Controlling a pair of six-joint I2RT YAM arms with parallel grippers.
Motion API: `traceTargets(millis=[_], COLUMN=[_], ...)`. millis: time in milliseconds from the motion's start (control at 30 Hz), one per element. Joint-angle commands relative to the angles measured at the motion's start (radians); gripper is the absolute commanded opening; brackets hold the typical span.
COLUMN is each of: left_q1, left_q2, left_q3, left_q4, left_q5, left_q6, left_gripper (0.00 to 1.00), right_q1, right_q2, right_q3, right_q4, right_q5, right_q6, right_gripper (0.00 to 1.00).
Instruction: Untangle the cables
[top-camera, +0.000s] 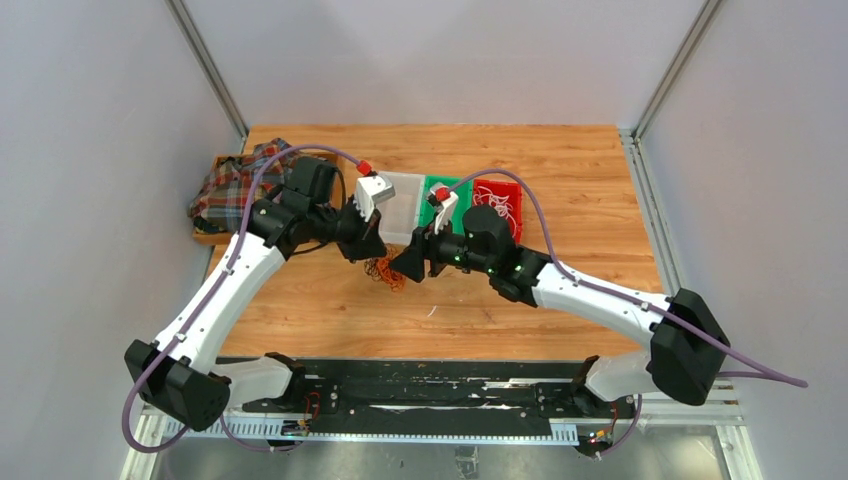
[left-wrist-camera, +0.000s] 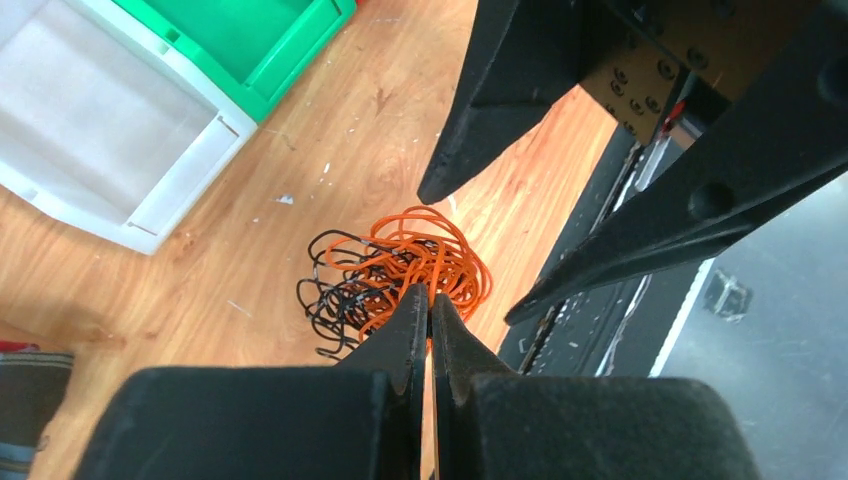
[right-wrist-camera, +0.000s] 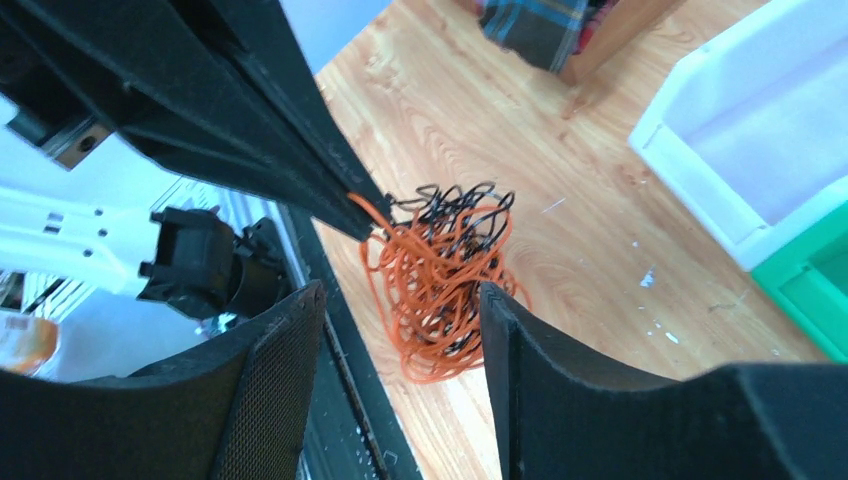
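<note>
Pulling-apart is in hand: the left gripper (left-wrist-camera: 430, 302) pinches an orange strand of the cables (left-wrist-camera: 400, 262), an orange-and-black wad over the table (left-wrist-camera: 330, 130) near the white bin (left-wrist-camera: 190, 185), while the right gripper (right-wrist-camera: 400, 295) gapes empty astride it and probably must clamp black loops next, then draw away.

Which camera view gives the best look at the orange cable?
The right wrist view: the orange cable shows large and nearly whole, tangled with the black cable. In the left wrist view the shut fingers hide its near part. The top view shows only a small tuft.
</note>
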Motion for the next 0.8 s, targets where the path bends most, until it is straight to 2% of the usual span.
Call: traceTargets(millis=[0,500,767], left_q1=[-0.001,-0.001,-0.001], left_q2=[-0.024,-0.038,-0.023], left_q3=[0.012,0.059,0.145], left_q4=[0.061,0.057,0.057], left_q5=[0.031,0.104,0.155], left_q6=[-0.132,-0.164,-0.158], left_gripper=[0.0,0.0,0.0], right_q1=[0.02,0.021,0.025], right_q2=[-0.013,0.091,0.2], right_q3=[-0.026,0.021,-0.011], right_q4=[0.058,0.159,0.363], right_q5=[0.166,0.205,0.077], right_q6=[-0.013,0.089,0.221], right_gripper=[0.58,0.59,0.63])
